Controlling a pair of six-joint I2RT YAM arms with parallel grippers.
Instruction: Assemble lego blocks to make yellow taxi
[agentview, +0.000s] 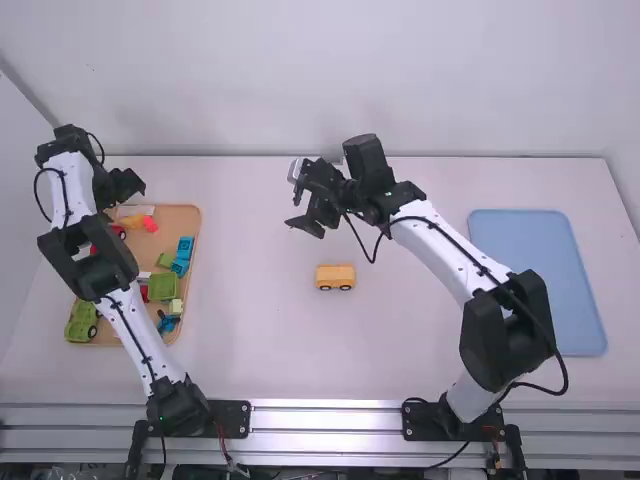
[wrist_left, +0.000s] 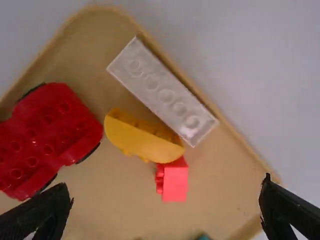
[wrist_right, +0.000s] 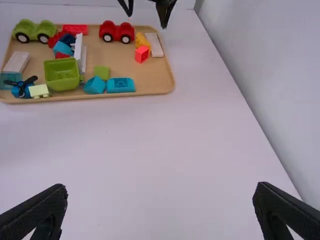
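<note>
L claw (agentview: 131, 190): spread wide, up over far end of tray (agentview: 196, 246)
R claw (agentview: 306, 227): spread too, up past yellow car
Yellow car (agentview: 335, 277): on tabletop (agentview: 270, 350), btwn tray & blue mat (agentview: 535, 240)
Yellow block (wrist_left: 142, 142): in tray, btwn white block (wrist_left: 162, 92) & pink-red block (wrist_left: 175, 182)

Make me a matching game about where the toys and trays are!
Things:
1. Yellow car
2. Red car
3. Blue tray
4. Tan tray

Places:
A. On the table, at the right arm's side
B. On the table, between the two trays
C. On the table, at the left arm's side
D. Inside a tray

Pairs: 1-B, 2-D, 3-A, 4-C
</note>
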